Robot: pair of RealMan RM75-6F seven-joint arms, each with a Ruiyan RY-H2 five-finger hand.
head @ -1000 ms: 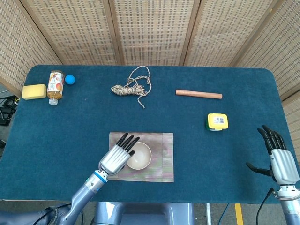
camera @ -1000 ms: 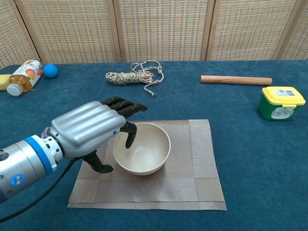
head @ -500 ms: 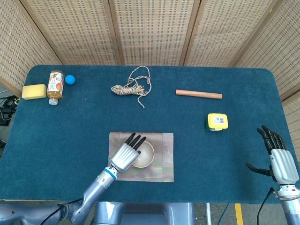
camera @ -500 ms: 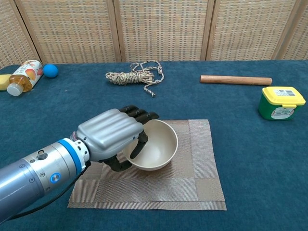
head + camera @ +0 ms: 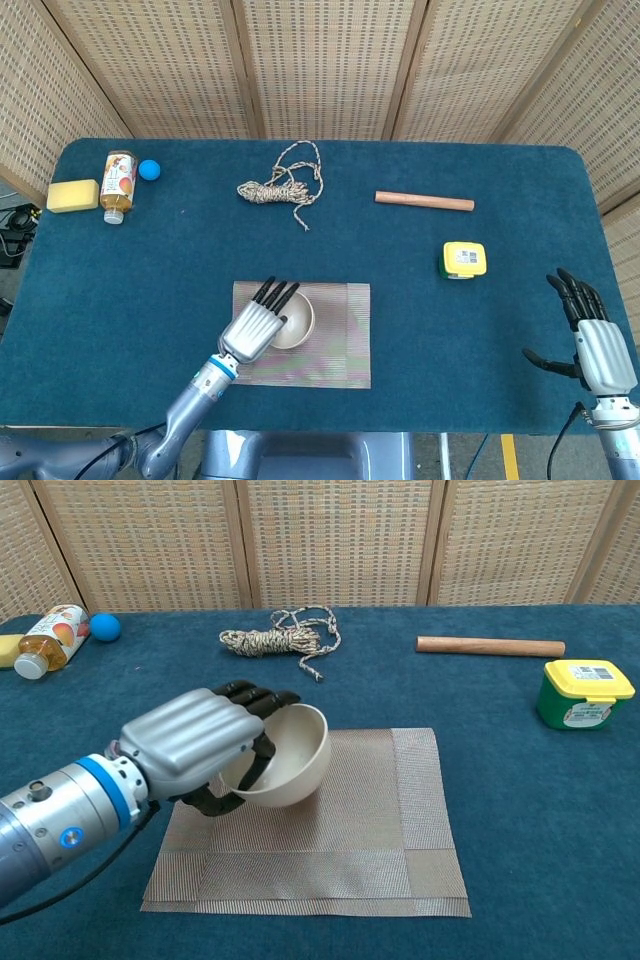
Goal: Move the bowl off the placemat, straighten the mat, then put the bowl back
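A cream bowl (image 5: 285,770), nothing visible inside it, hangs tilted above the left part of the woven placemat (image 5: 350,830), its rim clamped by the robot's left hand (image 5: 195,748), with one finger hooked down inside the bowl and what looks like the thumb below it, though the chest view leaves that partly hidden. From overhead the bowl (image 5: 293,322) sits over the mat's left half (image 5: 335,345), the left hand (image 5: 250,330) covering its near-left rim. The mat lies on a blue cloth-covered table (image 5: 400,300). At the far right edge of the table, the right hand (image 5: 600,345) holds nothing, its fingers spread and pointing away from the robot. To the right of the mat stands a small green tub with a closed yellow lid (image 5: 584,692), its contents unseen. Beyond lie a wooden dowel (image 5: 490,646) and a coil of rope (image 5: 283,638). In the far left corner, a bottle of amber liquid (image 5: 118,183) lies on its side between a yellow sponge (image 5: 72,195) and a blue ball (image 5: 149,169).
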